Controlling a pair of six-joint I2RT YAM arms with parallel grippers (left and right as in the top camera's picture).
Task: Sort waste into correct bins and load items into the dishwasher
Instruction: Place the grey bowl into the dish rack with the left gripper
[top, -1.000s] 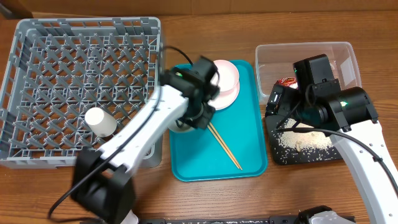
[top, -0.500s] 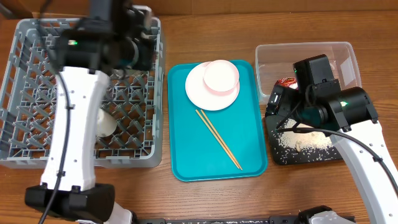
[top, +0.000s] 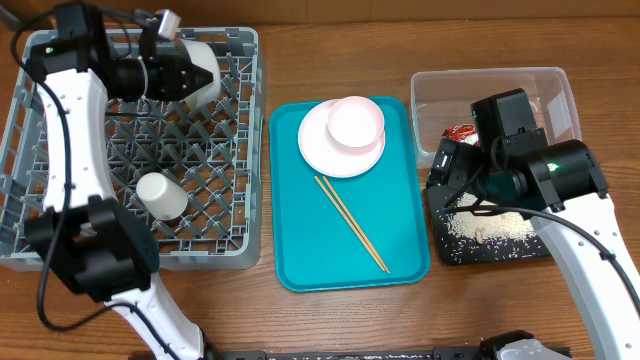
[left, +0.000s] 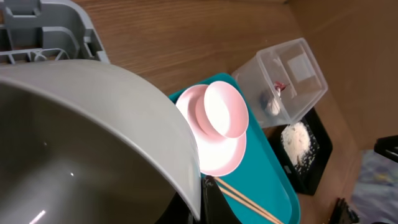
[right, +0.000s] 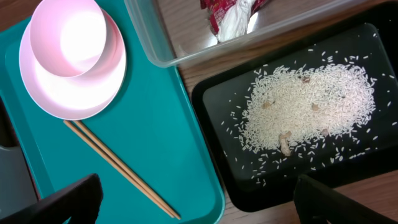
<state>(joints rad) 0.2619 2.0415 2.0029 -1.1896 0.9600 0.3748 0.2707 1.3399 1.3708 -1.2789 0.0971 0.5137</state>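
left claw (top: 172, 72): clamped on the rim of the bowl (top: 200, 68). The wrist view shows both dark fingers (left: 208, 202), 1 on each side of the rim.
bowl, place: tipped on its side and clear of the lattice, above the far part of the rack (top: 100, 258), toward the far-left corner of the bench.
bowl, handling: probably stiff, smooth and breakable. It looks light enough for a rim pinch but apt to slip or swing, so I judge it wants a slow lowering and release only once it bears on the lattice.
bowl, where to hold: the rim, 1 finger inside and 1 outside.
bowl, look: round, white, deep and glossy. Its plain inside fills the left of the wrist view, and no food shows in it.
rack: large, grey and square, with open-work walls, along the left edge.
cup (top: 162, 196): white, lying tilted on the lattice toward the rack's near side, well apart from the bowl.
teal tray (top: 310, 250): mid-bench. A small pink bowl rests on the plate (top: 320, 150) at its far end, and the 2 chopsticks (top: 352, 224) lie slantwise nearer the near edge.
right claw (right: 199, 199): fingers wide apart with nothing between them, hovering where the teal tray meets the black tray (right: 211, 112).
black tray: right side, holding a heap of rice (right: 305, 115) with stray grains around it.
clear tub (top: 490, 72): just beyond the black tray, toward the far-right corner, holding the red-and-white wrapper (right: 233, 12).
left to load: the plate, the small pink bowl and the chopsticks.
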